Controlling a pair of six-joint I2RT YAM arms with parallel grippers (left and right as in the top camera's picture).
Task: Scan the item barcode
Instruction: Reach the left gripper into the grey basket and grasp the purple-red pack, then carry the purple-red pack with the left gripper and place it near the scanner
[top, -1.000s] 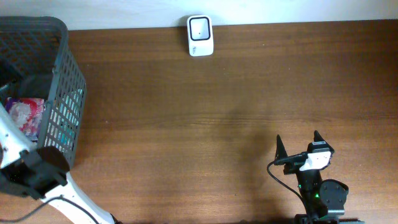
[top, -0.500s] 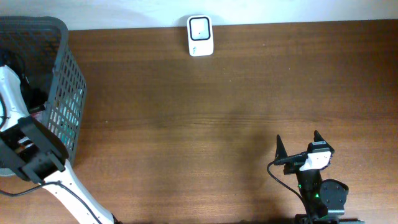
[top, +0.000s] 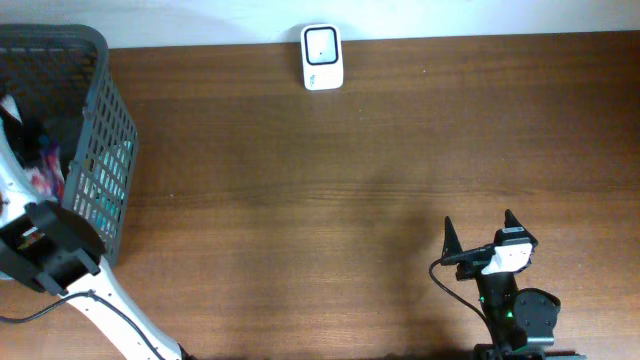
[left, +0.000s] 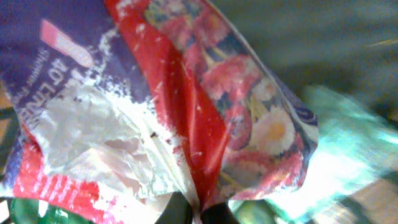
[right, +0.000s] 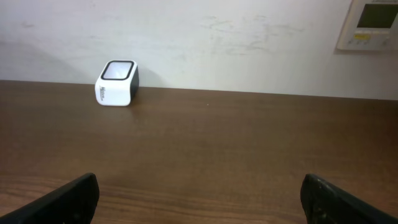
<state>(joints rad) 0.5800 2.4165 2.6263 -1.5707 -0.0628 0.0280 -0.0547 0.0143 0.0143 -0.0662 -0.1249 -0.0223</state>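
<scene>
Left gripper (left: 198, 214) was down inside the grey basket (top: 100, 150), jaws closed on a fold of a crinkled packet (left: 186, 106): red and purple, flower print, white scuffs. The packet sat in the basket, filling the left wrist view. We could find no barcode on the face shown.

Risks as we judged them:
- The pinch took only a thin fold of slick wrap. A quick lift could let it slide out.
- A teal wrapper (left: 339, 155) lay just beside the packet. It could drag up with it, or the packet could catch the basket's wall on the way out.
- With the barcode side unknown, the packet might reach the scanner (top: 322, 57) facing the wrong way and need turning.

Surroundings:
- The scanner stood at the far edge of the table (top: 350, 200), well apart from the basket, its window facing up.
- We saw nothing on the wood between basket and scanner.
- Right gripper (top: 478, 225) was parked at the near edge, jaws spread wide, holding nothing, away from that path.
- A wall panel (right: 372, 25) hung on the wall behind.
</scene>
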